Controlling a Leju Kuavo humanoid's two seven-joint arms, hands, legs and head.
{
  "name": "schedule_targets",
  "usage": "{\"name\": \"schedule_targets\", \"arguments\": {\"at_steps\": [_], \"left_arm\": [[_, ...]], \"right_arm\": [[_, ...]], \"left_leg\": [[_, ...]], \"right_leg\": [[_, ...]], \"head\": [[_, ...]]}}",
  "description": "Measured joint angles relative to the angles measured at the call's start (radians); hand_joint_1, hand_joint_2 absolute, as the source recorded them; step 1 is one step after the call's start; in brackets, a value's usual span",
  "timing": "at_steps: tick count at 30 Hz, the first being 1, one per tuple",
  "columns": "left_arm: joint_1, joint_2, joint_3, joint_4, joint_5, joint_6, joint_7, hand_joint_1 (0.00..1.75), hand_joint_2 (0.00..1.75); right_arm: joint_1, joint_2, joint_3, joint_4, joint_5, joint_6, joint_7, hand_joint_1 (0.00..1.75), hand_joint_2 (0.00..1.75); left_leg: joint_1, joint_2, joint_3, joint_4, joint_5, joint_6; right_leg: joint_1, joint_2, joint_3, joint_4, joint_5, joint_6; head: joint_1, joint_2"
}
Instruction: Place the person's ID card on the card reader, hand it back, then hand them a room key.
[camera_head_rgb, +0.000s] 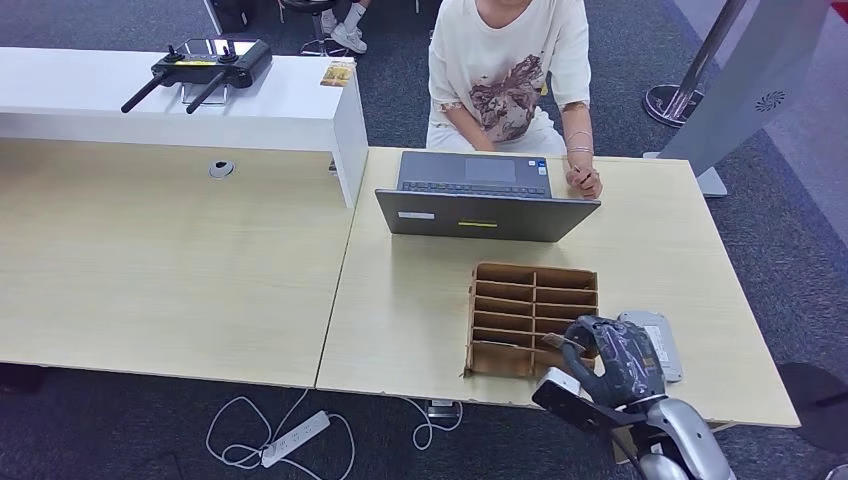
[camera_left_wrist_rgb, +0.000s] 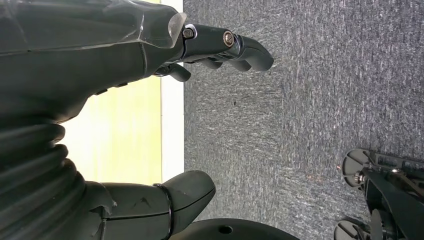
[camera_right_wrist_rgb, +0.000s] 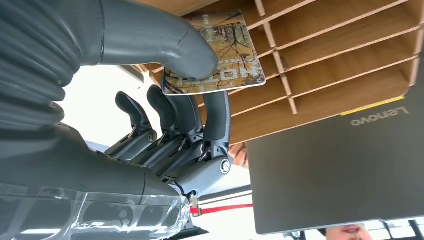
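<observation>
Glossy printed room key (camera_right_wrist_rgb: 220, 55) pinched by right hand (camera_right_wrist_rgb: 165, 115)

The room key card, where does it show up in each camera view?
Head view: only a sliver of the room key card, at the right hand, beside the wooden slotted rack.
Left wrist view: not in it.
Right wrist view: pinched between thumb and finger.
Shared landmarks: the rack and laptop.

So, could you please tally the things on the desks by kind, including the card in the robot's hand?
Laptop: 1
Wooden slotted organizer: 1
Card reader: 1
Room key card, pinched by the right hand: 1
Small card on the white counter: 1
Remote controller: 1
Total: 6
</observation>
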Motion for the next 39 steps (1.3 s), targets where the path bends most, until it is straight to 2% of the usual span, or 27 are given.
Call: {"name": "schedule_targets", "arguments": {"at_steps": [17, 32, 39], "left_arm": [[0.0, -0.001, 0.009, 0.0, 0.013, 0.019, -0.002, 0.0, 1.75], [-0.002, -0.004, 0.018, 0.0, 0.018, 0.026, -0.01, 0.0, 1.75], [-0.002, -0.005, 0.018, 0.0, 0.018, 0.026, -0.012, 0.0, 1.75]], "right_arm": [[-0.012, 0.0, -0.025, -0.024, -0.127, 0.039, -0.083, 1.51, 1.75], [-0.106, -0.011, -0.022, 0.0, -0.342, 0.122, -0.21, 1.54, 1.75], [-0.129, -0.019, -0.021, 0.005, -0.365, 0.127, -0.228, 1.54, 1.75]], "left_leg": [[0.0, 0.0, 0.0, 0.0, 0.0, 0.0], [0.0, 0.0, 0.0, 0.0, 0.0, 0.0], [0.0, 0.0, 0.0, 0.0, 0.0, 0.0]], "right_leg": [[0.0, 0.0, 0.0, 0.0, 0.0, 0.0], [0.0, 0.0, 0.0, 0.0, 0.0, 0.0], [0.0, 0.0, 0.0, 0.0, 0.0, 0.0]], "head": [[0.0, 0.0], [0.0, 0.0], [0.0, 0.0]]}}
